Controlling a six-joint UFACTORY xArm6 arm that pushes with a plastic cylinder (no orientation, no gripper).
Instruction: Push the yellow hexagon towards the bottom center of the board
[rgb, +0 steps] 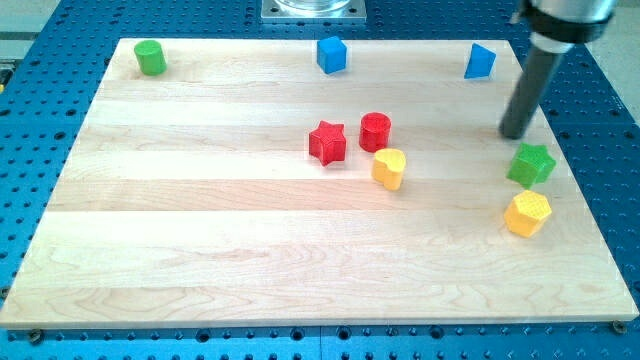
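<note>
Single camera: high, angled down, whole board (200, 260).

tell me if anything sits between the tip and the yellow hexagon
Yes. The green star sits directly between my tip and the yellow hexagon, just above the hexagon at the view's right. From the hexagon toward the board's bottom center, no block is in the way.

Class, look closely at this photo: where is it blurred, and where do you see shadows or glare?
Camera view: the dark rod is soft and smeared near the top edge, sharper at my tip, just above the green star; light is even, with short soft shadows under the yellow hexagon and red star; the board shows no glare.
</note>
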